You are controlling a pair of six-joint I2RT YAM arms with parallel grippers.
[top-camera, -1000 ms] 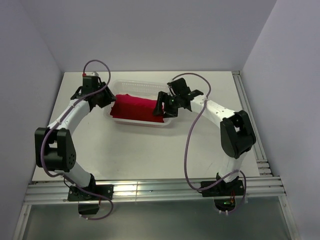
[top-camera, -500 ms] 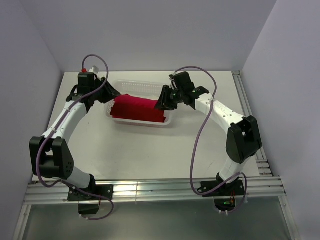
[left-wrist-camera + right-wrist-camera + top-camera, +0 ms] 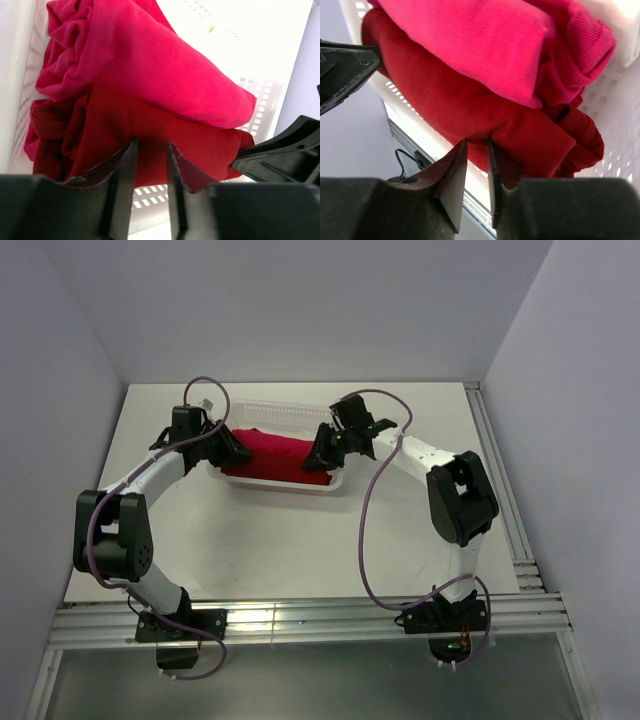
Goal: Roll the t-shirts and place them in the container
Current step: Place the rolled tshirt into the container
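The dark crimson t-shirt (image 3: 150,125), lying in the white basket (image 3: 285,412) against the pinkish-red t-shirt (image 3: 150,60), was flanked by the left gripper (image 3: 151,146) and right gripper (image 3: 477,143), jaws narrowed, apparently for lifting; whether cloth was pinched could not be told

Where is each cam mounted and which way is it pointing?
Top: above and behind the bases, looking down at table and basket; left arm, right arm whole.
Left wrist: behind the left gripper, facing along the basket at pink shirt touching dark red shirt; own fingers below.
Right wrist: behind the right gripper, facing those shirts from the opposite end; own fingers below.
Shared: wrist views both show both shirts and the other gripper.
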